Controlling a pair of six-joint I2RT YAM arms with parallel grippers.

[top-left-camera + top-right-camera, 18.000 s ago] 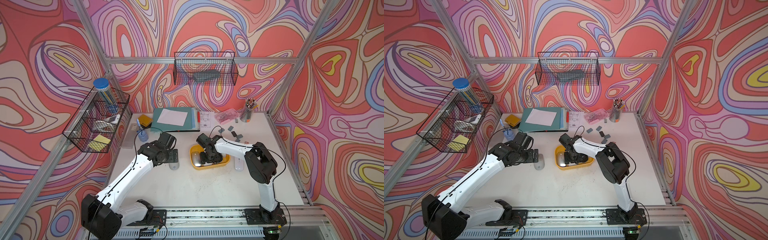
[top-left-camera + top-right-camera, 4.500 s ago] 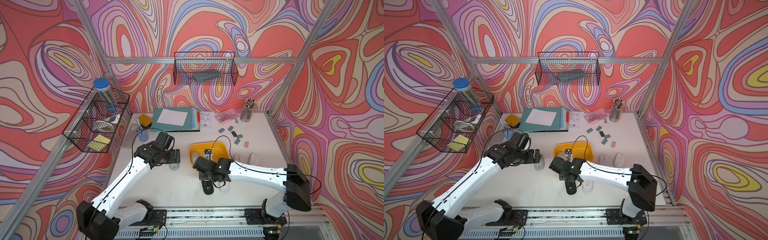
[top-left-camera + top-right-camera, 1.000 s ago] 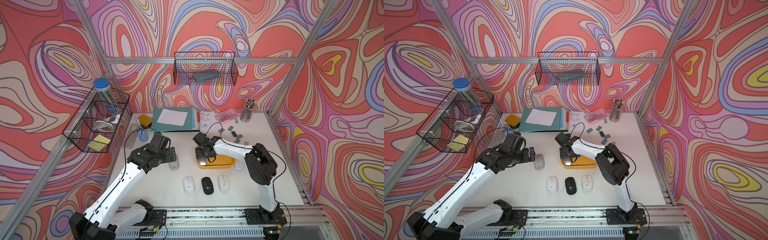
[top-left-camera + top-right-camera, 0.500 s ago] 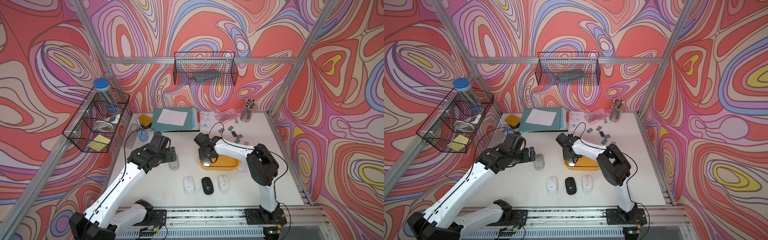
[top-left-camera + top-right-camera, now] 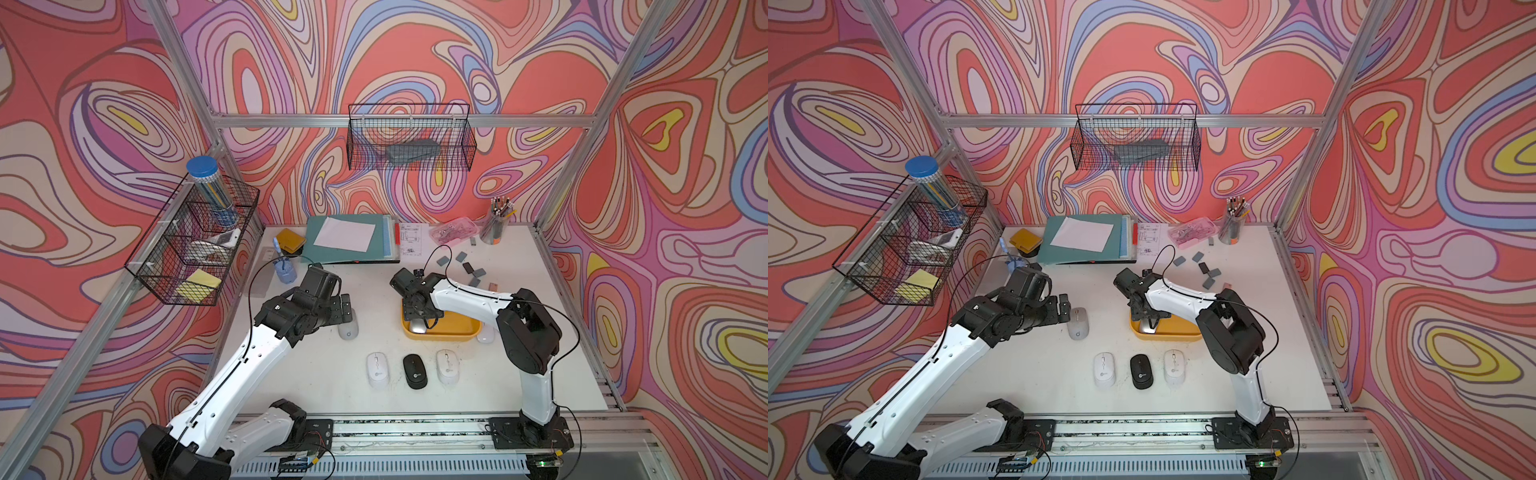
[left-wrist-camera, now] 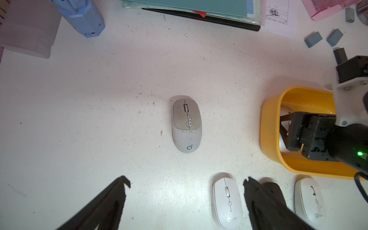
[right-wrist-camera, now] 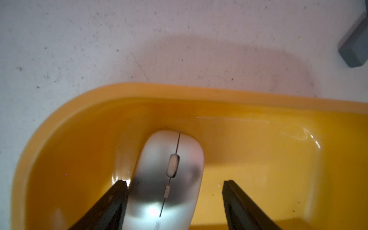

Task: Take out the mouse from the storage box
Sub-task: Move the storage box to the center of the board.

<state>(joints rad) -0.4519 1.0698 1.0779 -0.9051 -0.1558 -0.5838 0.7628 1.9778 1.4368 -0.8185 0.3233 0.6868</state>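
Right wrist: storage box (image 7: 179,89) holds one silver mouse (image 7: 167,179), long axis, wheel end toward counter's far edge; right gripper (image 7: 175,182) jaws open astride it, left gripper (image 6: 186,179) jaws open.

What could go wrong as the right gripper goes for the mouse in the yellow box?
The mouse sits off-centre in the open right gripper: one finger touches its side and the other stands clear, so closing may shove or twist it.
That finger stands between the mouse and the wall of the box; it might catch and drag the box.
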